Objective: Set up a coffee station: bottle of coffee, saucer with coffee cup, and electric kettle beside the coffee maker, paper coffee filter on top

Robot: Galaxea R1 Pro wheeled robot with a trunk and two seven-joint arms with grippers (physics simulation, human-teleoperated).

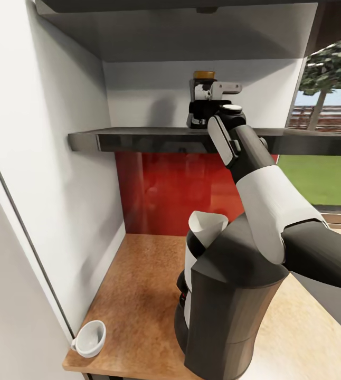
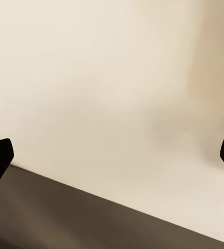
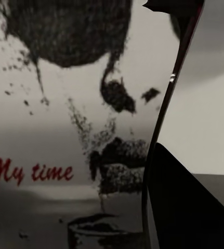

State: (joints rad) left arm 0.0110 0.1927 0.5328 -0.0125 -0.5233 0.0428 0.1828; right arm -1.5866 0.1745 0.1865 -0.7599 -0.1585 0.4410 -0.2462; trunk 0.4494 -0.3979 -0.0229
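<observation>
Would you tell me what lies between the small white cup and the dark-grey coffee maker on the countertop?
Head view: bare wood-grain countertop separates white cup from coffee maker.

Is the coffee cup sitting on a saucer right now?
No, the coffee cup sits directly on the countertop near its front corner, with no plate under it.

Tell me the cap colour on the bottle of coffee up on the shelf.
Brownish-gold; the cap on the bottle of coffee shows best in the head view.
</observation>
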